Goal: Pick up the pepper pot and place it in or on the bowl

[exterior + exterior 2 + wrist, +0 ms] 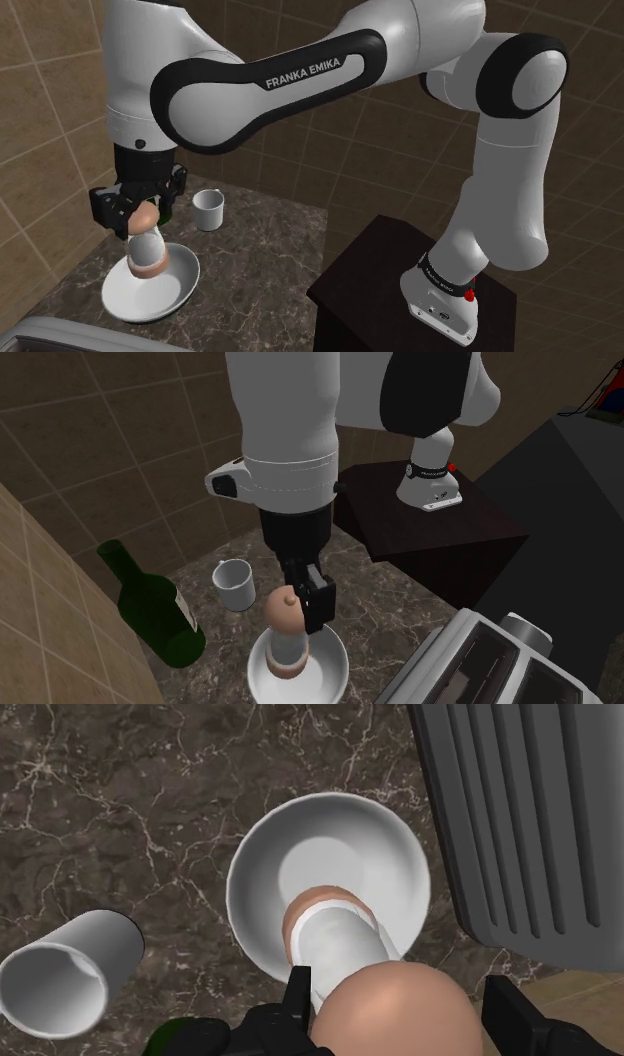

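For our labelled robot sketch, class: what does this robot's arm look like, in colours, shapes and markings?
The arm is built of rounded white shells with black bands at the joints. One black band carries white lettering reading FRANKA EMIKA. A small red spot sits near its foot. The jaws are all black, as is the boxy part above them.

We see the white arm (400, 30) reach from the dark stand (380, 265) toward the shoulder view's left, over a dark marbled desk (265, 245). Its black gripper (142, 213) hangs about the brown top of the pepper pot (148, 248), whose brown foot rests in the white bowl (118, 298). A white cup (208, 209) stands near the bowl, apart from it, before a brown tiled wall (50, 130).
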You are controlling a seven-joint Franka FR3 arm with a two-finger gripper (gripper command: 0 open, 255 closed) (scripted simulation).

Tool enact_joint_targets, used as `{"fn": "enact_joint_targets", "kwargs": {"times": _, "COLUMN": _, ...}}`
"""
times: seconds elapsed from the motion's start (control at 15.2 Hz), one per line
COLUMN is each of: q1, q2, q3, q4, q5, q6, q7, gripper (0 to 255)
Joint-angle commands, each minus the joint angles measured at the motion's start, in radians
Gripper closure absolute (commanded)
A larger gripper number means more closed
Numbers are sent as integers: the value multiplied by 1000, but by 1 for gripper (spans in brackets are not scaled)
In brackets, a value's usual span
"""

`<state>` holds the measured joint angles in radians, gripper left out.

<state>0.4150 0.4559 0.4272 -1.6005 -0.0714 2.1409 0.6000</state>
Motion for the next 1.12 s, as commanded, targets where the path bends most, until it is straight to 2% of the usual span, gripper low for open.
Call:
{"fn": "enact_joint_targets", "kwargs": {"times": 0.0, "q1": 2, "q2": 9, "q3": -2, "q4": -16, "q5": -4, "q6": 25, "q7": 2, "gripper": 255}}
{"fn": "enact_joint_targets", "kwargs": {"times": 0.59, "q1": 3, "q2": 18, "q3": -4, "q4": -28, "q5": -8, "q6": 45, "q7": 2, "gripper": 255}}
{"fn": "enact_joint_targets", "kwargs": {"times": 0.66, "q1": 3, "q2": 18, "q3": -4, "q4": -28, "q5": -8, "q6": 45, "q7": 2, "gripper": 0}}
{"fn": "enact_joint_targets", "kwargs": {"times": 0.99, "q1": 3, "q2": 18, "q3": -4, "q4": -28, "q5": -8, "q6": 45, "q7": 2, "gripper": 0}}
{"fn": "enact_joint_targets", "kwargs": {"times": 1.06, "q1": -3, "q2": 1, "q3": -1, "q4": -19, "q5": 0, "q6": 20, "q7": -2, "gripper": 0}}
